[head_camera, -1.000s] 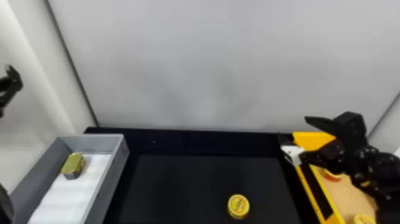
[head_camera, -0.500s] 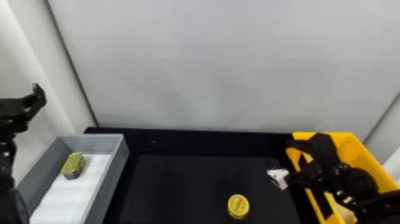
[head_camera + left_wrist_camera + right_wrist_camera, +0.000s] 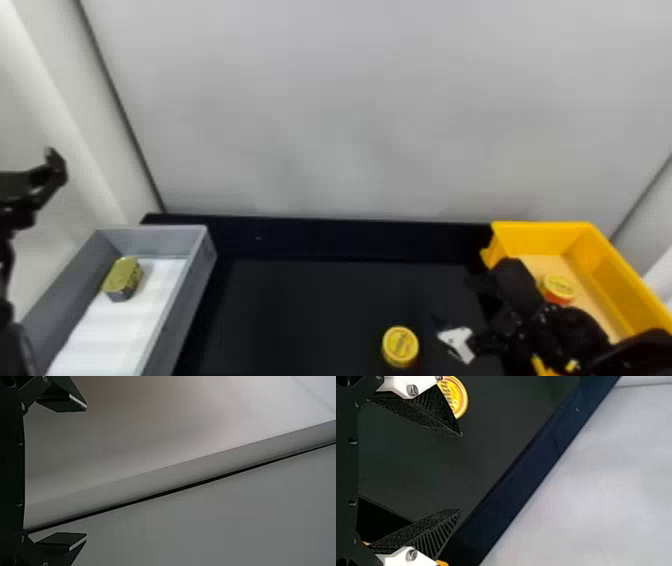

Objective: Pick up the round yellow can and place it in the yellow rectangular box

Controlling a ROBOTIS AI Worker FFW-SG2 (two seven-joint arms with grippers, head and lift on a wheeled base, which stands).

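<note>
Where yellow can (image 3: 400, 346) stands, upright — (face-up)

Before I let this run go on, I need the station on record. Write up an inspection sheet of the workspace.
Surface: black table, a pale speck near its far edge.
Job's things: round yellow can on the table, outside the yellow rectangular box, which stands at the right.
Clutter: second round can, yellow-topped, inside that box; gold tin on white lining in the grey box at the left.
Grippers: right gripper open, beside the yellow box's near-left side; left gripper open, off to the left; nothing held by either.
Cables: nothing seen.
Surroundings: pale wall behind the table.
</note>
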